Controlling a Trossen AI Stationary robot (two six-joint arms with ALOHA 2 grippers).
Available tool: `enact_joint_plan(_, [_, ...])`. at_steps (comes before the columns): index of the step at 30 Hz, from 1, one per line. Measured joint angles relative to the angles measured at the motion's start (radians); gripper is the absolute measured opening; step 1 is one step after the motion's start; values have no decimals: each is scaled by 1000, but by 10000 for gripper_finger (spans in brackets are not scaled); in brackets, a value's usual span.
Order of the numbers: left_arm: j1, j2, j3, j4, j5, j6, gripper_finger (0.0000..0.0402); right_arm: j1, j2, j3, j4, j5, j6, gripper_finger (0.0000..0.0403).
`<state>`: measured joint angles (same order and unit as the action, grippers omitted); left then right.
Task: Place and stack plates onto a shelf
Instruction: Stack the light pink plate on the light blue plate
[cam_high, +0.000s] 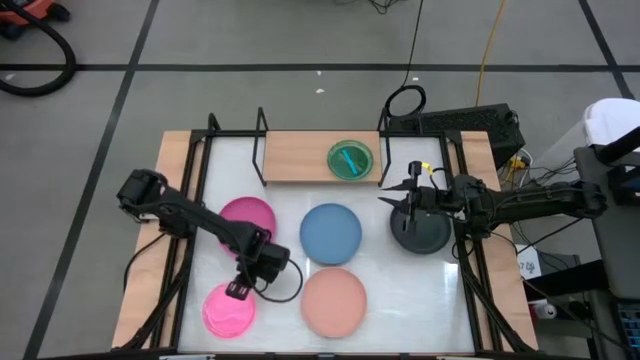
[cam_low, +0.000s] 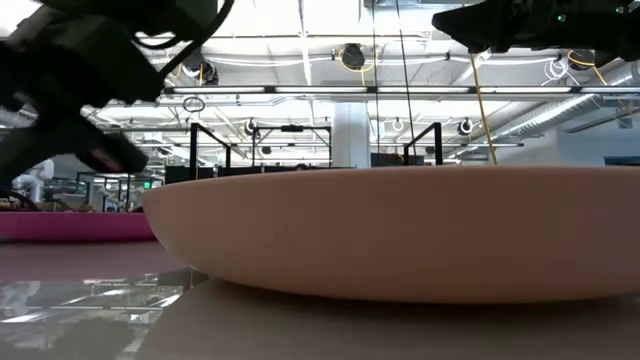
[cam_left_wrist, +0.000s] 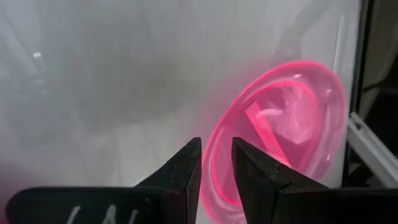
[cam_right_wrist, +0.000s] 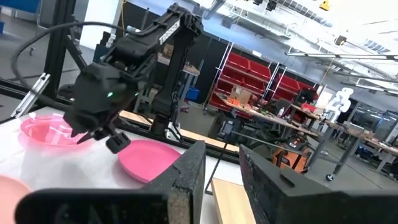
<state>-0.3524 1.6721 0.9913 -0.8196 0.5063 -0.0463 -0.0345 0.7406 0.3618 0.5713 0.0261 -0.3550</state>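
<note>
While the left end effector, fingers slightly apart, is being lowered over the translucent pink round plastic plate on the white surface, a rim grasp is being prepared; the right end effector, empty and nearly closed, is being held near the wooden shelf.

Bright overhead strip lights, glare on glossy white tabletop, near salmon plate blurred, pink plate overexposed
</note>
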Motion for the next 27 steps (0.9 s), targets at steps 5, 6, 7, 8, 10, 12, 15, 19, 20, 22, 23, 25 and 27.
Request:
enact_joint_plan(5, [-33,74,0,7,0,37,94,0,0,0,0,0,0,82])
enact_joint_plan(6, [-38,89,0,7,0,42,94,0,0,0,0,0,0,82])
enact_joint_plan(7, [-43,102,0,7,3,48,94,0,0,0,-1,0,1,82])
enact_joint_plan(8, [-45,117,0,8,8,60,94,0,0,0,-3,0,1,82])
enact_joint_plan(10, [-49,133,2,8,17,87,94,0,0,0,-6,0,1,82])
enact_joint_plan(12, [-50,138,3,7,18,112,94,0,0,0,-7,0,1,82])
enact_joint_plan(15, [-45,135,3,7,18,137,85,0,0,0,-8,0,2,82])
enact_joint_plan(19, [-22,129,0,5,17,138,48,0,0,0,-8,0,2,82])
enact_joint_plan(20, [-15,129,0,4,18,128,34,0,0,0,-8,0,2,82])
enact_joint_plan(22, [-4,128,0,5,22,119,11,0,0,0,-8,0,3,82])
enact_joint_plan(23, [2,128,0,5,24,118,8,0,0,0,-8,0,3,82])
enact_joint_plan(25, [12,128,0,4,26,116,7,0,0,1,-8,0,3,82])
enact_joint_plan(27, [32,127,10,-23,44,111,6,0,0,1,-8,0,3,82])
